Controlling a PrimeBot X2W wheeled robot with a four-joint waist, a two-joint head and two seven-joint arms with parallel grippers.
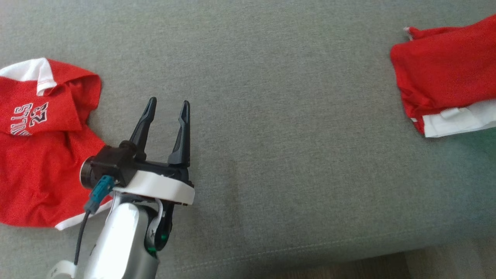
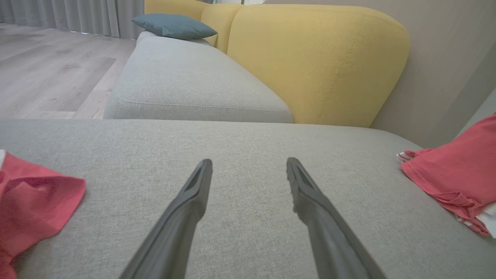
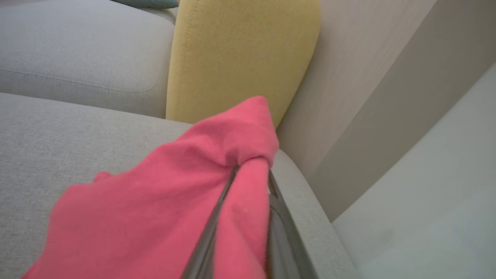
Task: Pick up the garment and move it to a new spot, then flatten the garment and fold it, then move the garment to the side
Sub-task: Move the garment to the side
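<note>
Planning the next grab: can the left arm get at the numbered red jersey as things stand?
Probably yes. The left end effector hangs open right beside the jersey, its wrist overlapping the cloth's edge in the head view, and nothing lies between them on the grey cushion.

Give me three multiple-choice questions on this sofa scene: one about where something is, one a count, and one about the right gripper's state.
1. In the head view, the numbered jersey lies at the: A left edge, B centre, C right edge.
2. Red garments on the grey seat: A one, B two, C three.
3. The right gripper is: A open over bare seat, B shut on the folded garment, C shut on nothing.
Key: 1 A, its print sits far left. 2 B, numbered jersey plus folded garment. 3 B, red cloth is pinched in it.
</note>
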